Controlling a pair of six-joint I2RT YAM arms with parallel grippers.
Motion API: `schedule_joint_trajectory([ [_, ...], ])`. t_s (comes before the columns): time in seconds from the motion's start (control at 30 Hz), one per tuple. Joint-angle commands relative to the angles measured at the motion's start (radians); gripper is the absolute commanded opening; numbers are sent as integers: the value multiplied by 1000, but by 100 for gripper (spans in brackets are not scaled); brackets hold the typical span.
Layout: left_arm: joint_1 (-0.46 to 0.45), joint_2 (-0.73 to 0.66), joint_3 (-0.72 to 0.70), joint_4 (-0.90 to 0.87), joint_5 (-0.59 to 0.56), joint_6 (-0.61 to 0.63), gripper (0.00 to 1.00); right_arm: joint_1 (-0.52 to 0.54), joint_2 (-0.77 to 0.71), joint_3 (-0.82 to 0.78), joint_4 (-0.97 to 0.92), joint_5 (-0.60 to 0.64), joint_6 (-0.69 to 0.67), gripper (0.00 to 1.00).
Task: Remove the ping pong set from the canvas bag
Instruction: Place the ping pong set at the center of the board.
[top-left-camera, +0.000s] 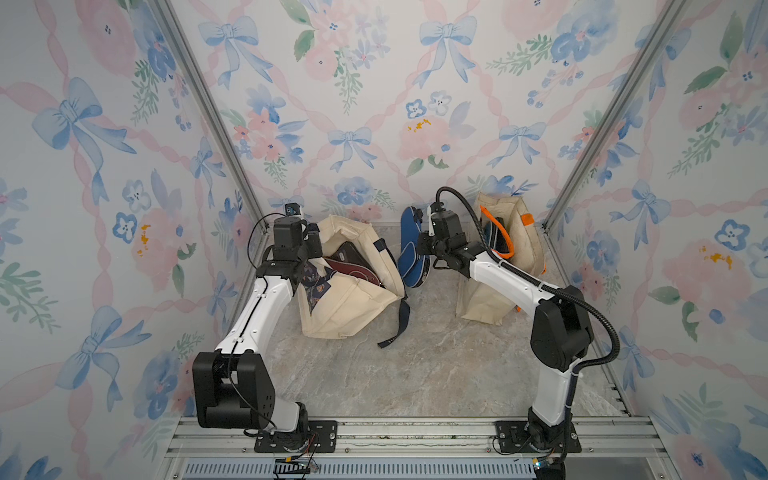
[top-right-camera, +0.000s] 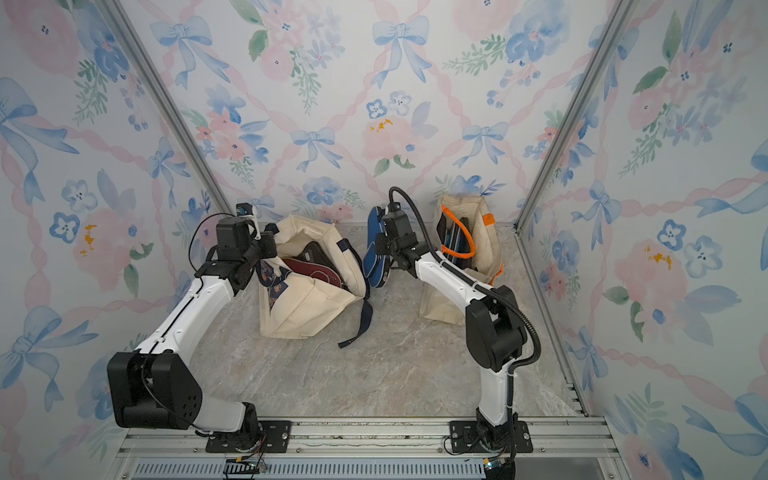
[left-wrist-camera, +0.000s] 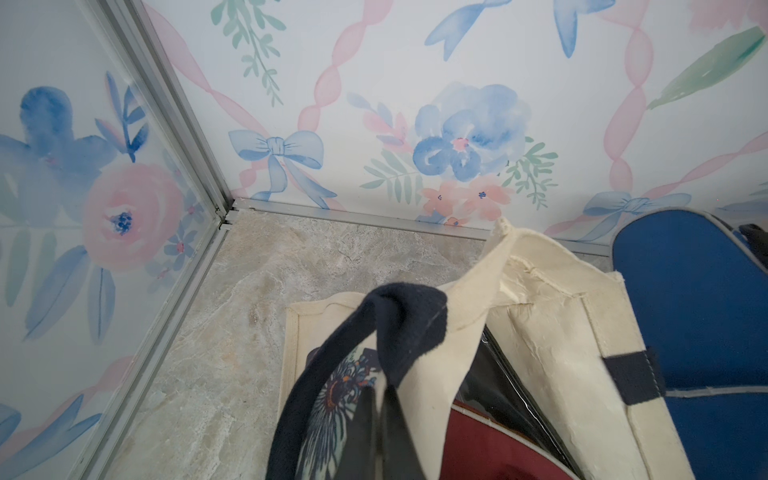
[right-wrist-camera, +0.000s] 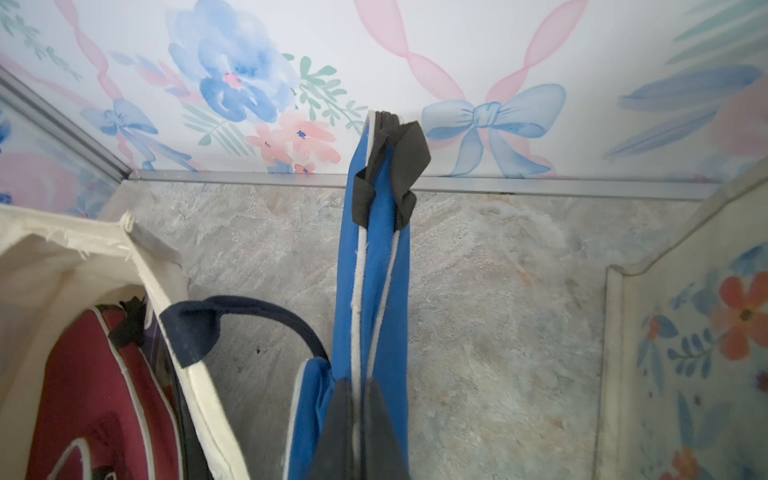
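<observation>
The left jaws are closed on the navy handle (left-wrist-camera: 399, 320) of the open canvas bag (top-left-camera: 345, 307). In the left wrist view the two dark fingers (left-wrist-camera: 365, 419) press together with the strap looped up between them, just beside the bag's rim. Inside that bag lies a maroon paddle case (top-left-camera: 353, 272) with white piping. A black pouch (top-left-camera: 345, 252) sits just behind it, too dark to make out further. The bag slumps on the far left part of the counter (top-left-camera: 395, 365) with its mouth gaping. Its other navy strap (top-left-camera: 399, 328) trails onto the counter toward the near edge.

The right jaws are closed on the blue paddle case (top-left-camera: 408, 266), clamping its white-piped seam between the fingers (right-wrist-camera: 338, 419). The case stands upright on edge, with a black strap loop (right-wrist-camera: 395, 166) at the end away from the jaws. It is outside both bags, between them and near the counter's far edge. Whether its lower end touches the counter cannot be told.

A second canvas bag (top-left-camera: 521, 245) with orange handles (top-left-camera: 500, 232) stands upright near the far right corner, well apart from the first bag. Dark cases (top-right-camera: 455, 245) show in its mouth.
</observation>
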Motion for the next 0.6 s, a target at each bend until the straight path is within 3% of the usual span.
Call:
schedule_joint_trajectory([
  [0.0,14,-38,-9,59,-16,-6,0,-42,17,13,89,-8,69,0],
  [0.57,12,-40,-8,63,7,-15,0,-43,193,134,-136,-12,-21,0],
])
